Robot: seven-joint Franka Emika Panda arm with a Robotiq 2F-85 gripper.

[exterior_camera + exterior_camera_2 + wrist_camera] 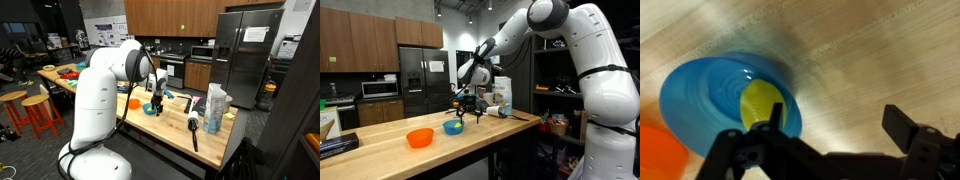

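And here the fingers [902, 125] are spread wide, nothing between them, coming into the wrist view from six o'clock. The blue bowl [728, 100] sits on the wooden surface [870, 50] at about nine o'clock from the picture's centre. A yellow piece [761, 102] lies inside it, off toward the bowl's four o'clock. An orange bowl [658, 152] peeks in at the blue bowl's eight o'clock. In an exterior view the fingers [470, 110] hang above the surface, one at the rim of the blue bowl [453, 127], which lies at their seven o'clock. The orange bowl [419, 138] is near it.
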